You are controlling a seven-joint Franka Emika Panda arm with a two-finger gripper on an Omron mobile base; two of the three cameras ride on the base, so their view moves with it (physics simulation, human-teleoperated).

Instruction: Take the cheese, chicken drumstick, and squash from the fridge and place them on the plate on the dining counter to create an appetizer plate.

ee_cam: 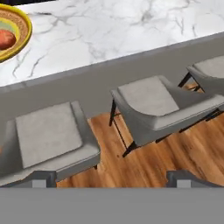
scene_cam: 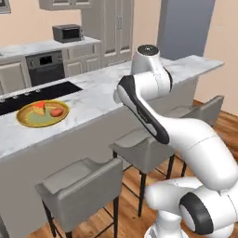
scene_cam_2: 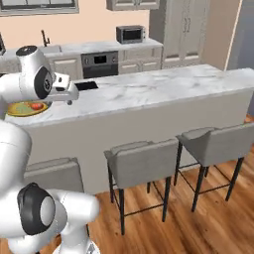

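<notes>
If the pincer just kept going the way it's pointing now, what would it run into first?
Most likely a grey stool or the wood floor between the stools, ahead of the open pincer; depth is unclear.

A: What sits on the dining counter (scene_cam_2: 149, 92)?
B: A golden plate (scene_cam_2: 20, 110) at its left end, a red-orange squash (scene_cam_2: 36, 105) on it, partly behind the white arm.
A: And below?
B: Grey stools (scene_cam_2: 141, 156) along the front, on wood floor (scene_cam_2: 198, 223).
</notes>
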